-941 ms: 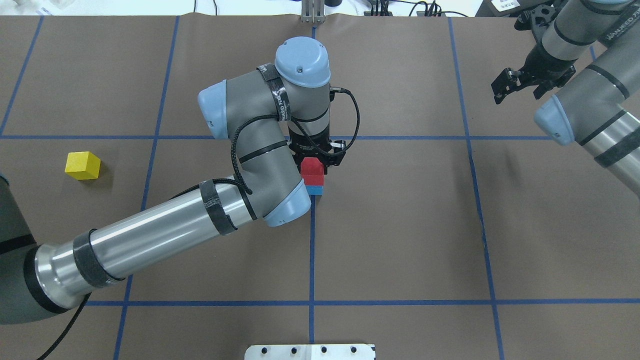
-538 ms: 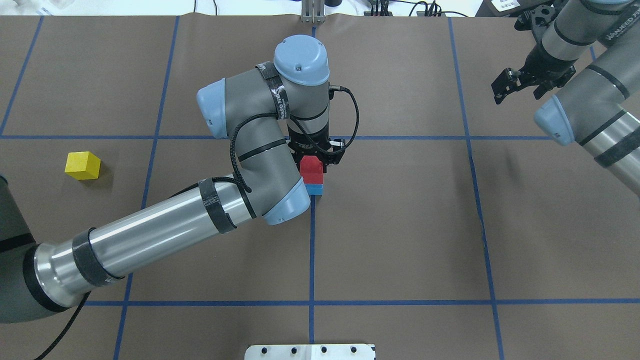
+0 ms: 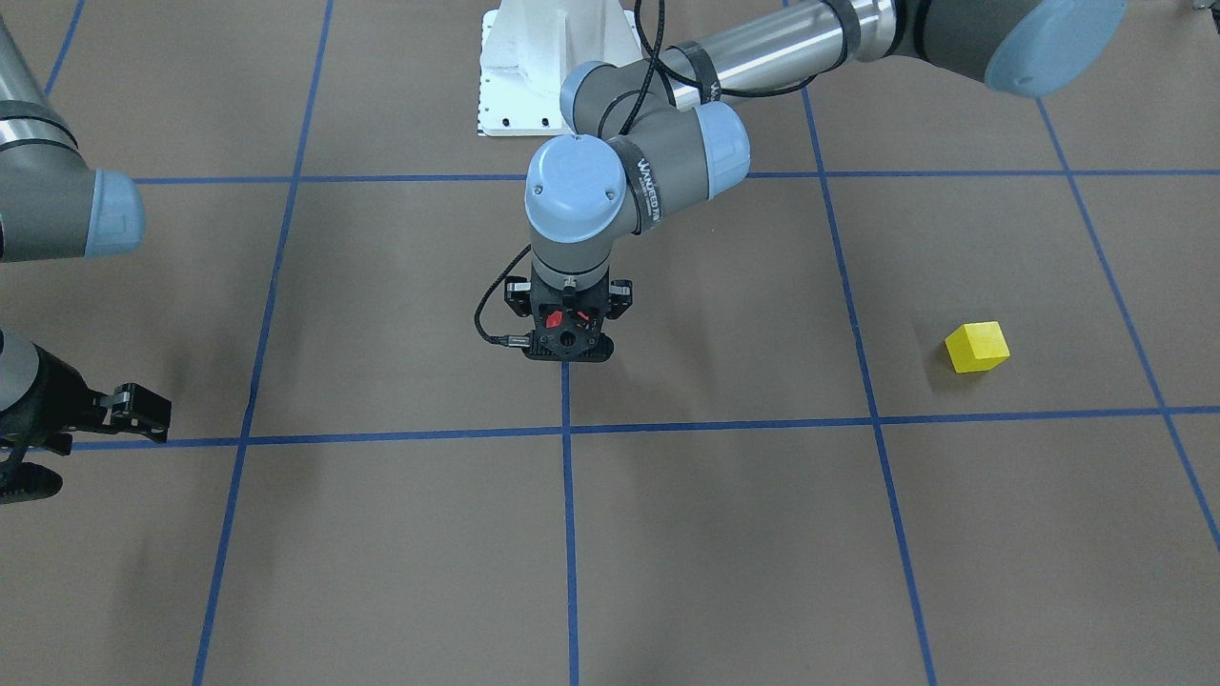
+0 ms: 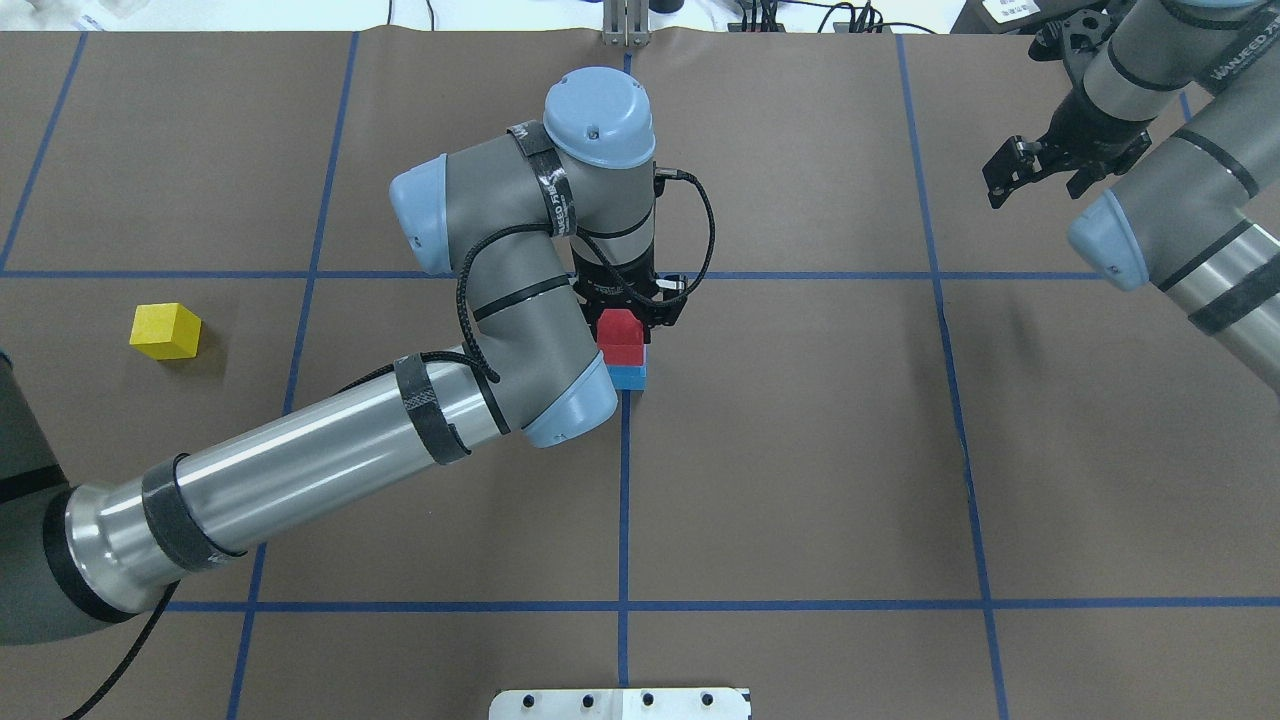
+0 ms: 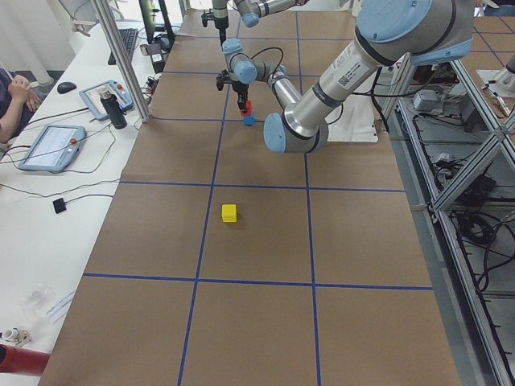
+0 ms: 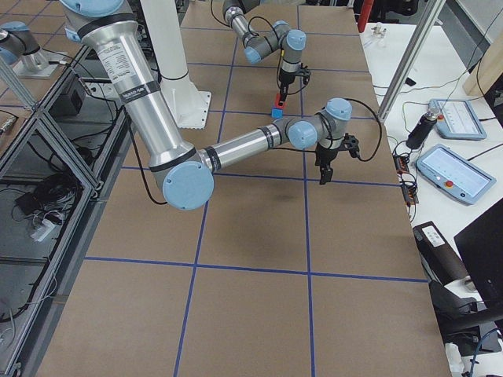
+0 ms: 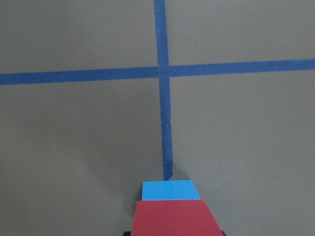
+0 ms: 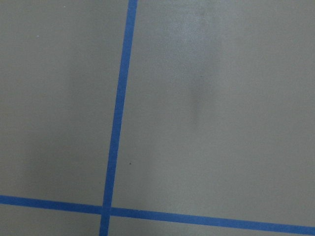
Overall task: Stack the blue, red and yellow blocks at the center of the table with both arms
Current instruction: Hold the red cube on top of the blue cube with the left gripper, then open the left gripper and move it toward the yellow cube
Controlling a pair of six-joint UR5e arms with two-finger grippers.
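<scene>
Stack status: blue block (image 4: 628,377) sits flat on the paper-covered table (image 4: 800,470) at centre, well off all four edges. It's on the middle tape line (image 7: 167,147), just on the robot's side of the tape crossing (image 7: 161,72). Red block (image 4: 621,332) is on top of it, touching, upright, sides roughly lined up. The left wrist view has both at its bottom edge, red nearer the lens.

Left gripper (image 3: 569,341) points straight down over the stack. Jaws are narrow, one on each side of the red block and tight against it as far as the overhead view shows. Reads as gripping red. Fingertips themselves are hidden by the wrist in the front view and out of frame in the wrist view. Camera cable (image 4: 710,240) loops off the wrist on the side facing the right-hand end.

Yellow block (image 4: 165,331) lies alone on the paper toward the robot's left end of the table, about midway between the robot-side and operator-side edges. It's well apart from the stack and nothing touches it.

Right gripper (image 4: 1035,188) hangs above the paper toward the right end, nearer the operator-side edge. Fingers are spread wide with nothing between them. Its wrist view shows only paper and tape.

White base plate (image 4: 620,703) sits at the robot-side edge, in line with the stack.
</scene>
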